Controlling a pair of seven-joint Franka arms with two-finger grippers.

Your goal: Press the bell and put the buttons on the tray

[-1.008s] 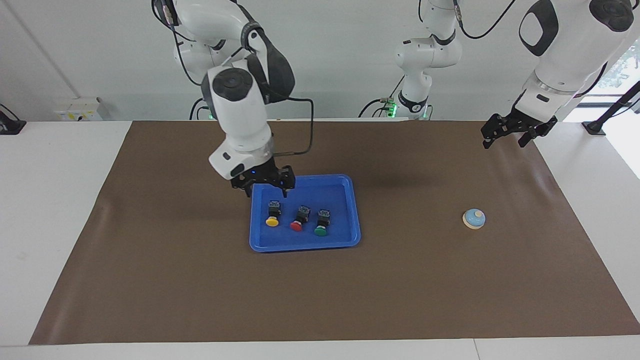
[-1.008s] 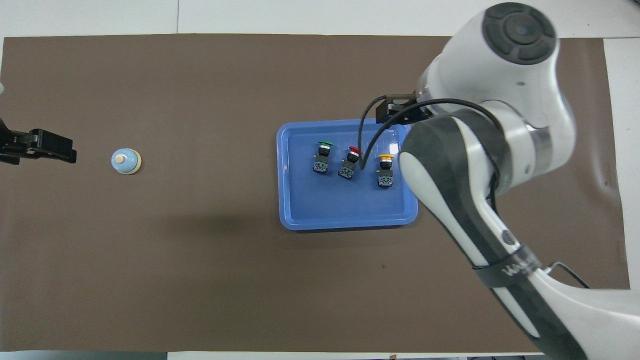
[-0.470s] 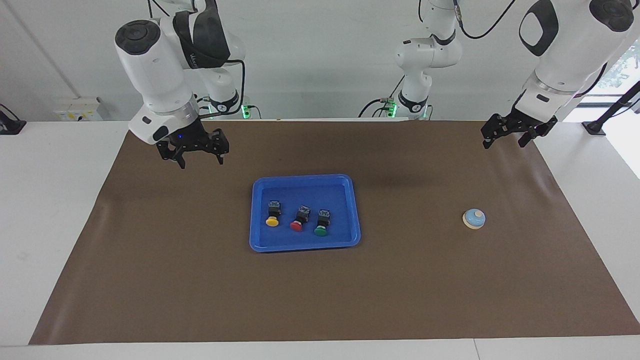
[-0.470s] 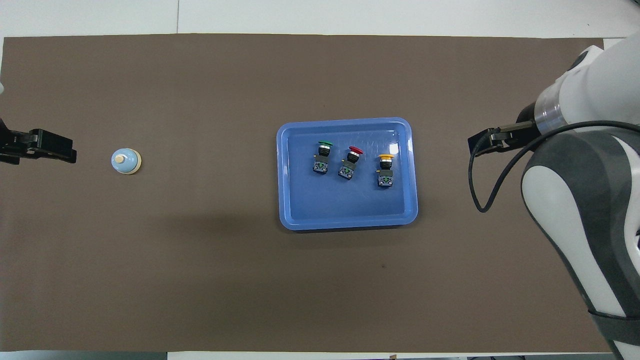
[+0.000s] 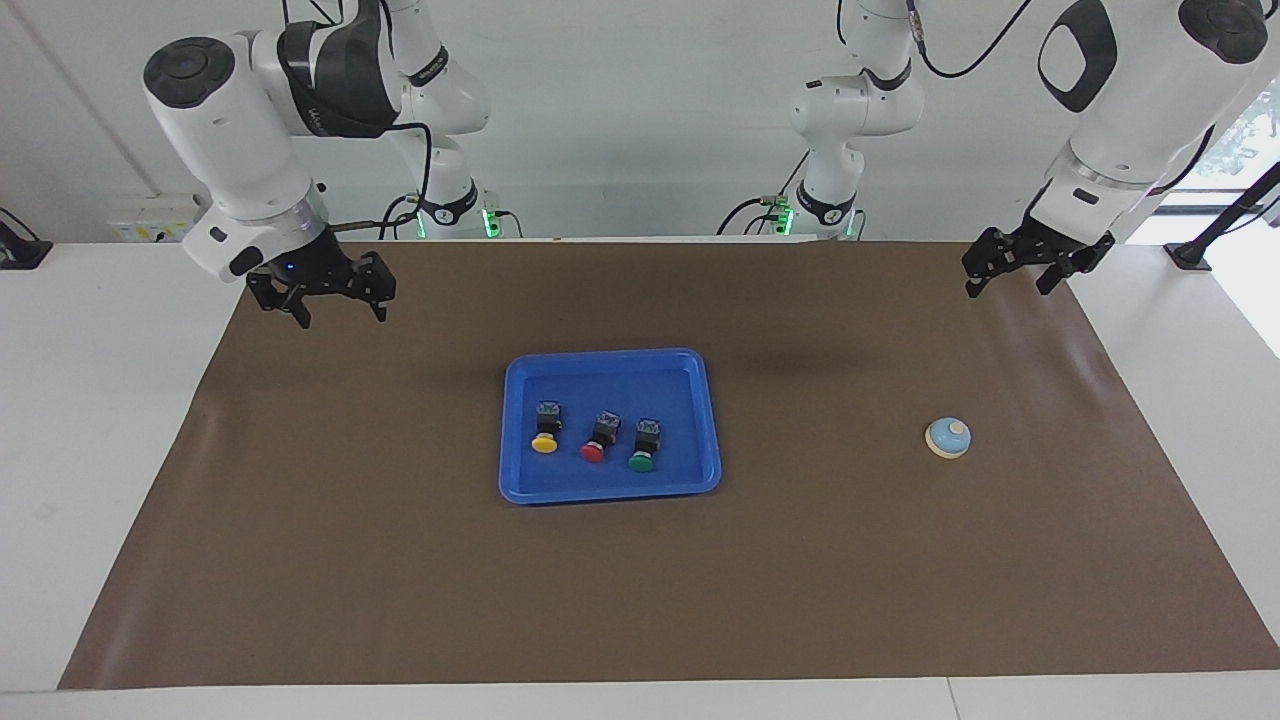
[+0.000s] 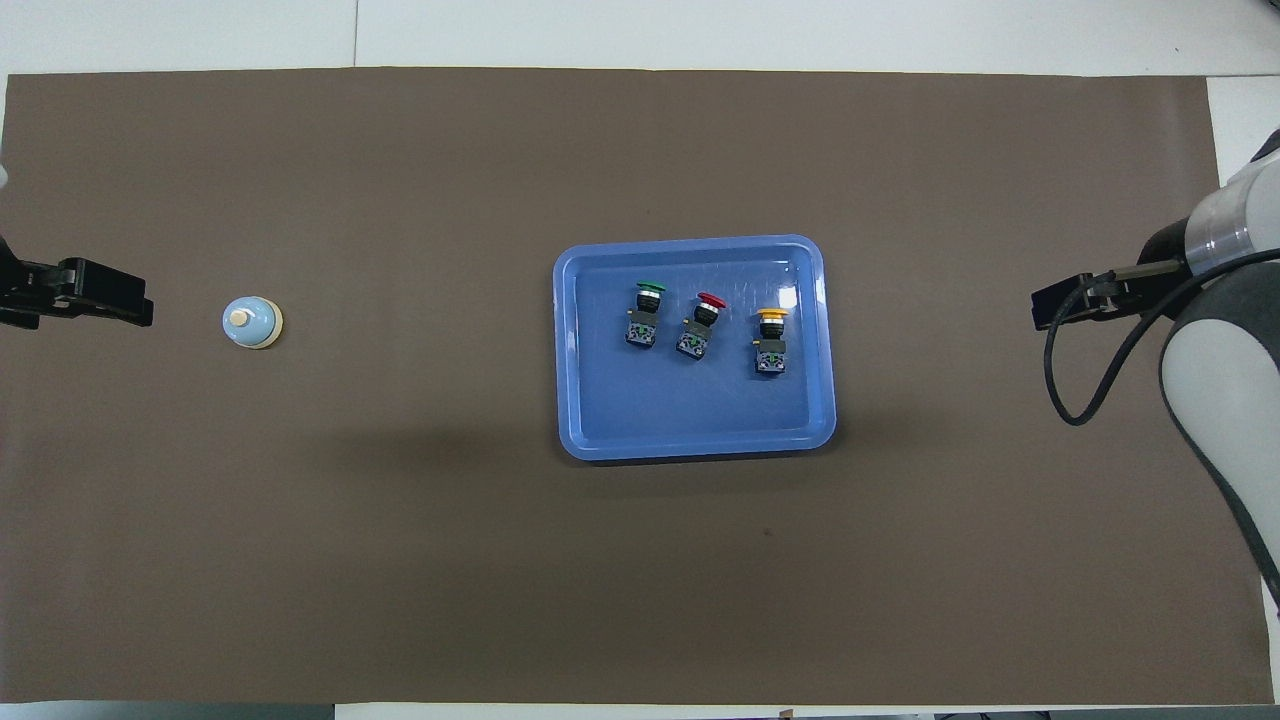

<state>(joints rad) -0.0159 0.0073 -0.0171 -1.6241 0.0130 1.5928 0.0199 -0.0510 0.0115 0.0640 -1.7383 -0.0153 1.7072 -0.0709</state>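
Buttons [image 5: 593, 438] in tray [image 5: 520, 490], left end effector [image 5: 1012, 281] and right end effector [image 5: 340, 312] seemingly open, empty.

left gripper [image 5: 1010, 276] raised, right gripper [image 5: 340, 309] raised, empty

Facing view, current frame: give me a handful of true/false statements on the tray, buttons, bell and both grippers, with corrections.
1. All three buttons lie in the blue tray. True: the yellow button, red button and green button are inside it.
2. The bell sits in the tray. False: it stands on the brown mat toward the left arm's end of the table.
3. The right gripper holds the yellow button. False: it is open and empty, above the mat at the right arm's end of the table.
4. The left gripper is open and holds nothing. True.
5. The red button lies between the other two. True.
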